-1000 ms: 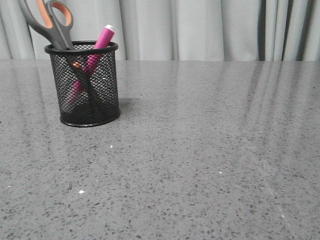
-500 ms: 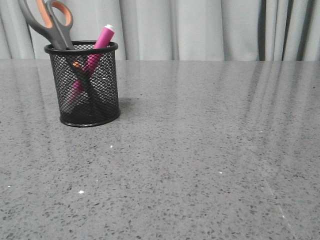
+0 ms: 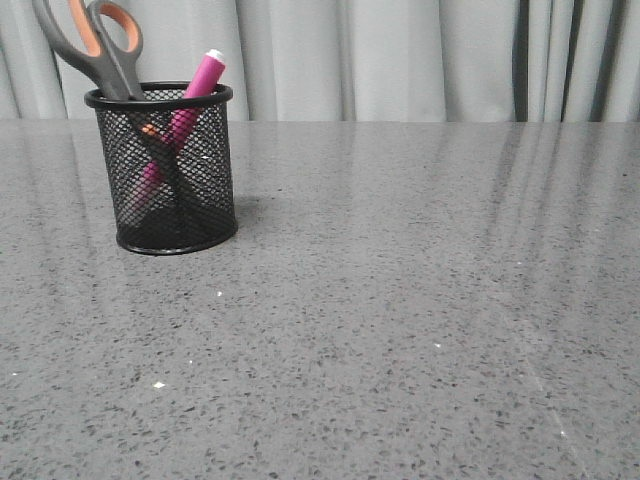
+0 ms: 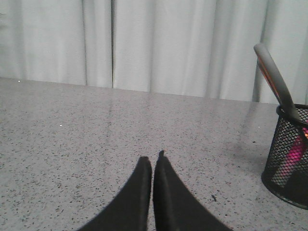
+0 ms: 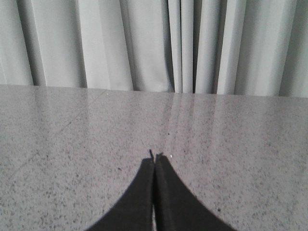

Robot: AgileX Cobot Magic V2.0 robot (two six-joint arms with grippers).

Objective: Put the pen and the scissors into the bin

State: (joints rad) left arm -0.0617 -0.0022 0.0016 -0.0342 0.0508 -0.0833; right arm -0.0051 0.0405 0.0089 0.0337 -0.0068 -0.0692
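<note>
Two things stand inside the black mesh pen cup [image 3: 175,170]: the pink pen [image 3: 185,115] leans toward its right rim, and the scissors [image 3: 105,55] lean left with their orange-lined loops sticking up above the rim. The cup sits on the grey speckled surface [image 3: 400,300] near the pale curtain [image 3: 400,55]. The left gripper [image 4: 153,161] and the right gripper [image 5: 154,159] each have their jaws pressed together, holding nothing, low over the surface.
</note>
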